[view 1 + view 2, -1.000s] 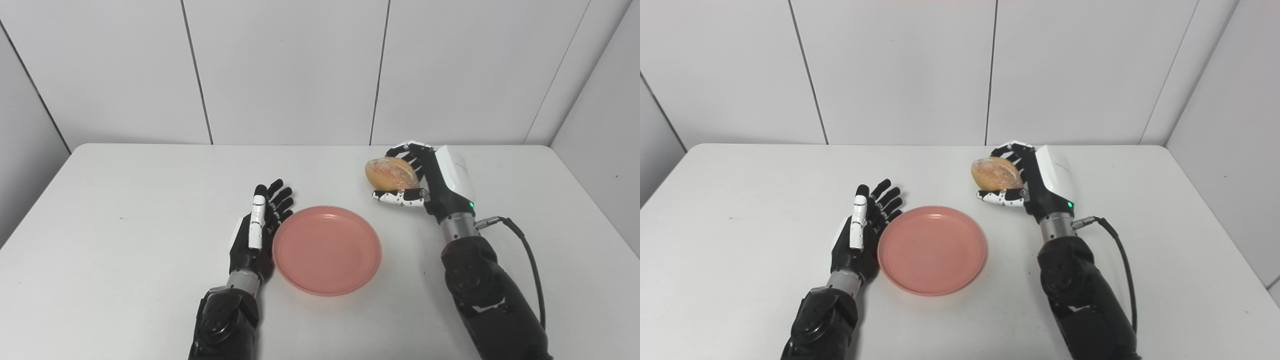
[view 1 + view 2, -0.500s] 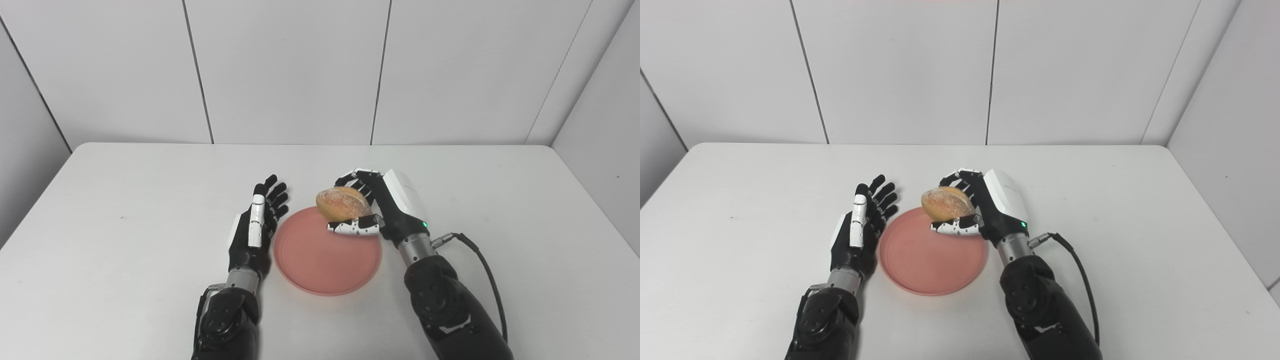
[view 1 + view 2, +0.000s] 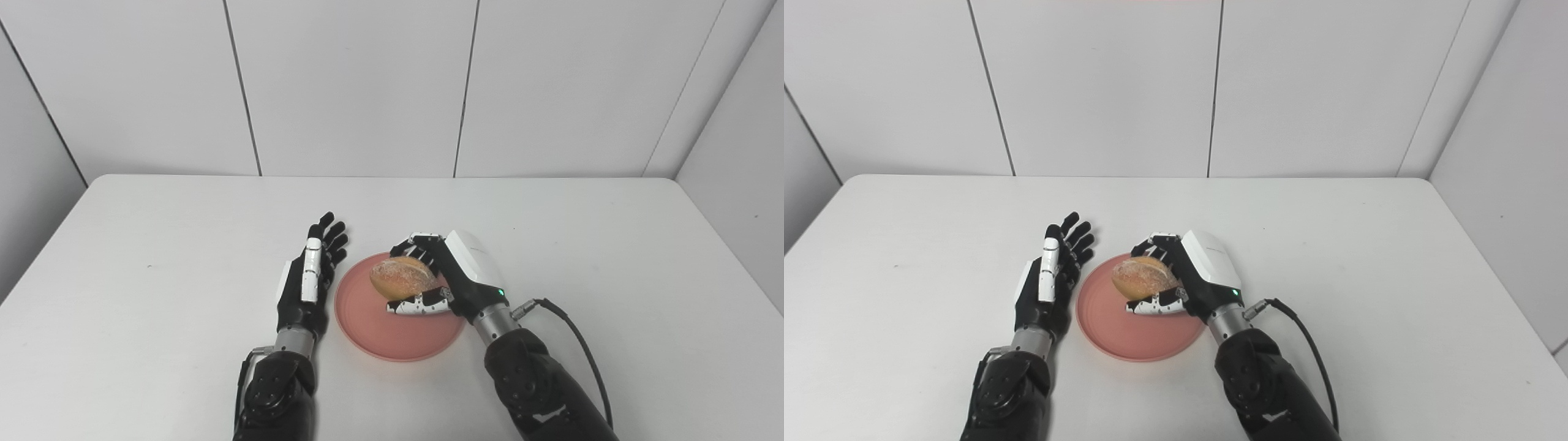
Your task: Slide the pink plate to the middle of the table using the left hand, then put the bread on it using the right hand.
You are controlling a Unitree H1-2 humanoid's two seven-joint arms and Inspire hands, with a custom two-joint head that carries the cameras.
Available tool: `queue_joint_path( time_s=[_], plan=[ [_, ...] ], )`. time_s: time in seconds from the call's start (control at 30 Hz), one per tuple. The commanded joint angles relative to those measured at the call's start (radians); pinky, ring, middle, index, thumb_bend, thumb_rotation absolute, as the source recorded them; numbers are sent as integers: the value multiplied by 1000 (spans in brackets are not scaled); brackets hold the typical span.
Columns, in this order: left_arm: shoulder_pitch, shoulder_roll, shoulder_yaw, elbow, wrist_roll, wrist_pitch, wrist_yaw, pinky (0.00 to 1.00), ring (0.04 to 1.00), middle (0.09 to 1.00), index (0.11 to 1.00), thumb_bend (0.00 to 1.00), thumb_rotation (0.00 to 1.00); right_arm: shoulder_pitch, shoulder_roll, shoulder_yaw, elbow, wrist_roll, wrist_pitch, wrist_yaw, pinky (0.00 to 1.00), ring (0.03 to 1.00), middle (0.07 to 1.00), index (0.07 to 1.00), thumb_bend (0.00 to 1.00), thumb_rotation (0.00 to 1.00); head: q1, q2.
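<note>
Right hand (image 3: pixel 450 282) grips the bread (image 3: pixel 402 278) over the plate (image 3: pixel 373 327); next, lower and release. Left hand (image 3: pixel 306 288) sits open beside it.

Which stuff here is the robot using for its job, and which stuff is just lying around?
Used for the job:
round pink plastic plate
golden crusty bread roll
right hand, holding the roll
left hand, open beside the plate

Just there:
white table
black cable

From the plate (image 3: pixel 373 331), the left hand (image 3: pixel 306 285) blocks nine o'clock, just beside the rim. The right hand (image 3: pixel 450 278) with its roll (image 3: pixel 401 278) covers twelve to three. Bare table (image 3: pixel 153 245) lies open at six and beyond.
</note>
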Motion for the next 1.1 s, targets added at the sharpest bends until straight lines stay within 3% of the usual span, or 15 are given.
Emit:
queue_joint_path(
  time_s=[0.0, 0.2, 0.27, 0.3, 0.33, 0.53, 0.7, 0.9, 1.07],
  plan=[
    [-22, 5, 0, -3, 8, -17, 3, 923, 915, 912, 907, 562, 1000, -23, -5, 1, -18, -14, -49, -2, 360, 451, 456, 539, 515, 0, 0, 0],
    [-20, 5, -7, -4, 15, -25, 2, 918, 918, 911, 904, 572, 1000, -20, -8, 13, -19, -37, -47, 7, 347, 440, 449, 547, 513, 3, -1, 2],
    [-20, 4, -6, -4, 13, -25, 2, 913, 916, 908, 900, 569, 1000, -18, -11, 14, -18, -37, -55, 11, 386, 484, 548, 509, 505, 112, -1, 2],
    [-20, 4, -6, -4, 12, -25, 2, 909, 913, 906, 898, 564, 1000, -18, -11, 14, -18, -37, -57, 12, 408, 507, 582, 637, 535, 241, -1, 2],
    [-20, 4, -6, -5, 13, -24, 3, 902, 910, 903, 895, 564, 1000, -16, -14, 17, -18, -41, -59, 14, 451, 549, 622, 697, 570, 357, -1, 3],
    [-20, 6, -10, -5, 16, -28, 0, 899, 911, 905, 894, 561, 1000, -10, -34, 24, -36, -36, -63, 41, 636, 716, 766, 800, 653, 592, -2, 4],
    [-19, 6, -14, -4, 16, -32, -4, 901, 914, 908, 894, 566, 1000, 0, -44, 11, -56, -2, -91, 51, 752, 831, 868, 890, 697, 700, -1, 5],
    [-15, 5, -19, -16, 10, -31, -10, 925, 929, 925, 912, 573, 1000, 11, -57, 4, -84, 1, -109, 54, 821, 892, 925, 963, 725, 836, -4, 5],
    [-10, 9, -28, -36, 17, -28, -13, 947, 945, 941, 927, 574, 1000, 27, -60, -12, -105, 4, -130, 39, 837, 904, 936, 981, 714, 847, -6, 5]
  ],
)
